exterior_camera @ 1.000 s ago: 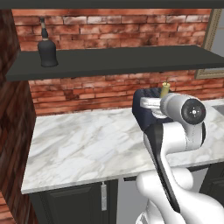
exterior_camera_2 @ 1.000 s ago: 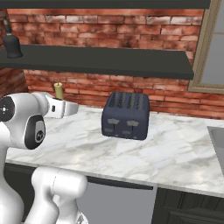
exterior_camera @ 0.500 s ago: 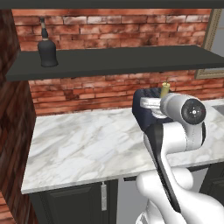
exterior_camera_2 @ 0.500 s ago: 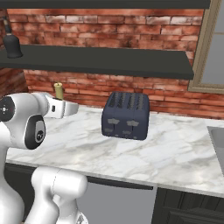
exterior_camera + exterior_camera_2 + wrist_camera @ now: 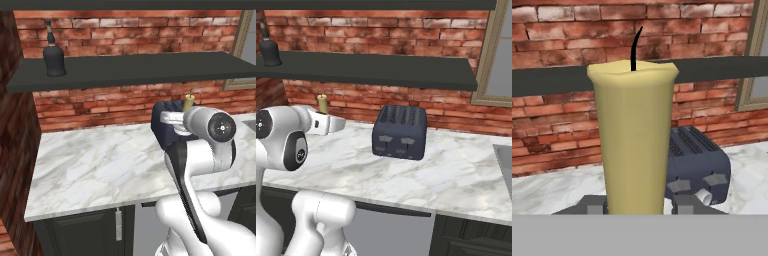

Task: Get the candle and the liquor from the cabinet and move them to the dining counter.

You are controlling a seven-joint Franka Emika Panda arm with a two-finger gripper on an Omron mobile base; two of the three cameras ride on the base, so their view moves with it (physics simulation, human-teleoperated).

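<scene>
Red brick runs all along the back here, with the dark grey cabinet [image 5: 140,70] shelf across it and a short marble worktop [image 5: 100,170] underneath. Compared with the frames from half a second and a full second back, honestly nothing differs: arm in the same pose, base parked, everything on the shelf and worktop exactly where it was.

The claw [image 5: 639,204] is clamped on the candle [image 5: 634,135], one finger pad [image 5: 594,205] on each side of its base in the hand view, and the candle stands upright between them with its black wick pointing up. From the left base view you can see just the top of the candle [image 5: 189,102] poking up past the wrist, and in the right base view it sits upright at the end of the hand [image 5: 322,104], held up in the air over the worktop, lower than the shelf board.

The liquor [image 5: 54,56] bottle is up on the shelf, well off to the claw's left and higher than it, nowhere near touching. It also shows at the far left end of the shelf in the right base view [image 5: 269,49].

Just beyond the claw and a bit to its right sits a dark blue toaster [image 5: 400,131] on the worktop, lower than the candle and apart from it.
</scene>
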